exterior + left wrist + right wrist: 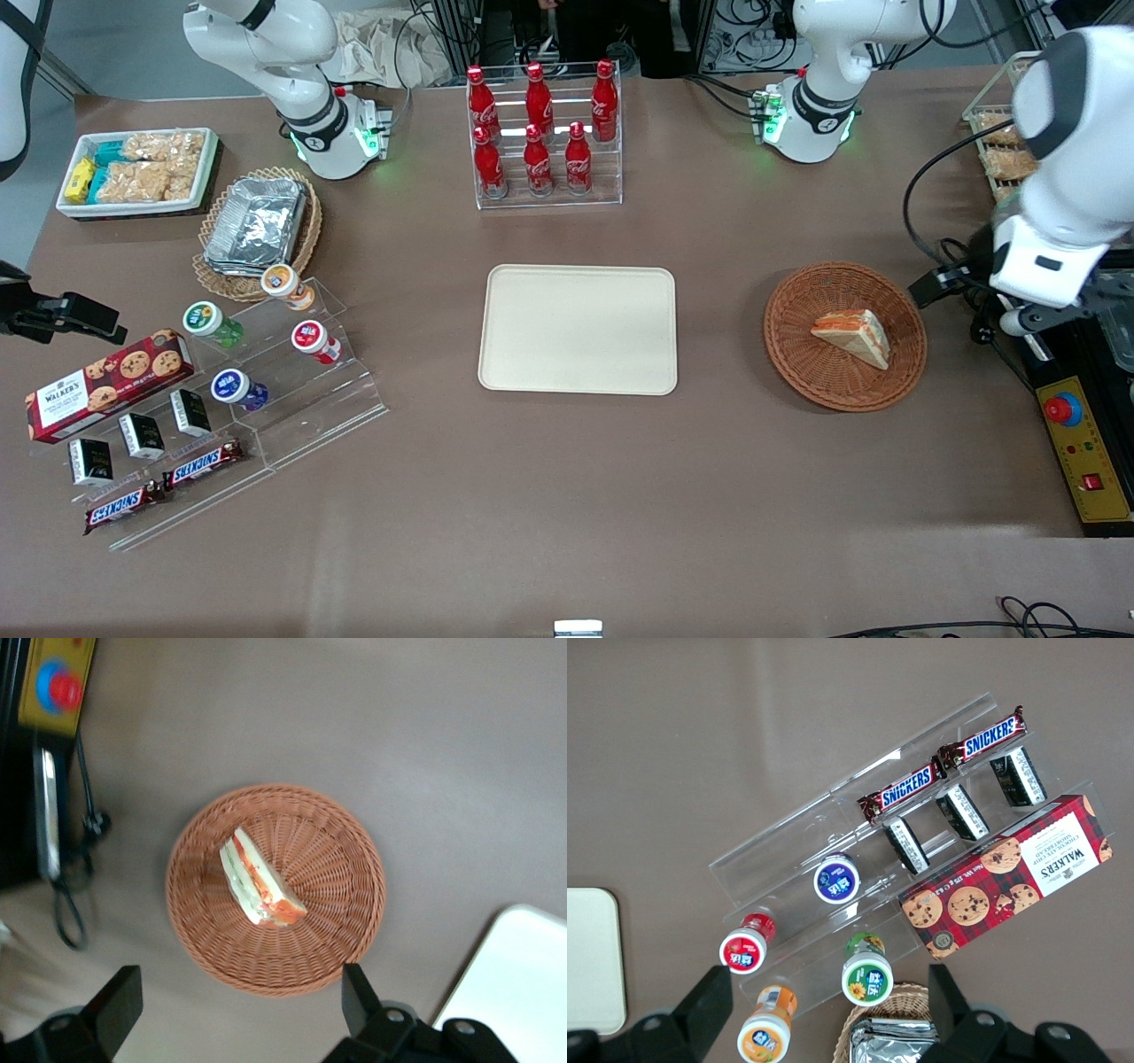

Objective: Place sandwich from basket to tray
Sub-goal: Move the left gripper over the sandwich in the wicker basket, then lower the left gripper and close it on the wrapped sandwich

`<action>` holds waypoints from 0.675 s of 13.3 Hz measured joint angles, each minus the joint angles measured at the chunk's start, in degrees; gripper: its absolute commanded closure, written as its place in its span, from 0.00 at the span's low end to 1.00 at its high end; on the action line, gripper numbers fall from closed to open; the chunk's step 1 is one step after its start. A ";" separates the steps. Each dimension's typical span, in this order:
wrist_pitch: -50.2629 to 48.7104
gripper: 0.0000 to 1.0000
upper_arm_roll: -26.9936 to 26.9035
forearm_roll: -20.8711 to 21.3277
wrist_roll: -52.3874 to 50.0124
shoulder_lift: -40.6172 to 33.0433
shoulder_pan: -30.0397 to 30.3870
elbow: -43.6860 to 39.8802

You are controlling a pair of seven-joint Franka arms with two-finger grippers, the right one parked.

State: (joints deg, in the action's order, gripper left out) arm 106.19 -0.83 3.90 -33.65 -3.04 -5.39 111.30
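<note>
Tray (pixel 578 330): flat at the table's middle, bare. Basket (pixel 845 336): well apart from the tray, toward the working arm's end. Sandwich (pixel 851 334): lying in the basket. Gripper (pixel 239 1005): hovering above the basket, fingers (pixel 357 994) spread wide, holding nothing.

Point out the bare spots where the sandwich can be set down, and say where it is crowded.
The whole tray is bare. Bare tabletop also lies between the tray and the basket, where the sandwich sits. The gripper hangs above the basket, jaws open. The snack shelf toward the parked arm's end is crowded.
</note>
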 measured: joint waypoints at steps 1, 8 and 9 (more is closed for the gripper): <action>3.06 0.00 0.01 -0.02 -6.09 -0.61 -0.03 4.05; 18.72 0.00 -0.48 -0.07 -21.20 2.40 1.62 18.89; 20.93 0.00 -0.54 -0.06 -21.28 3.08 2.33 20.17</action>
State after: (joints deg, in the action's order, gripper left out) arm 127.13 -1.37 3.84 -54.93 0.03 -3.05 131.47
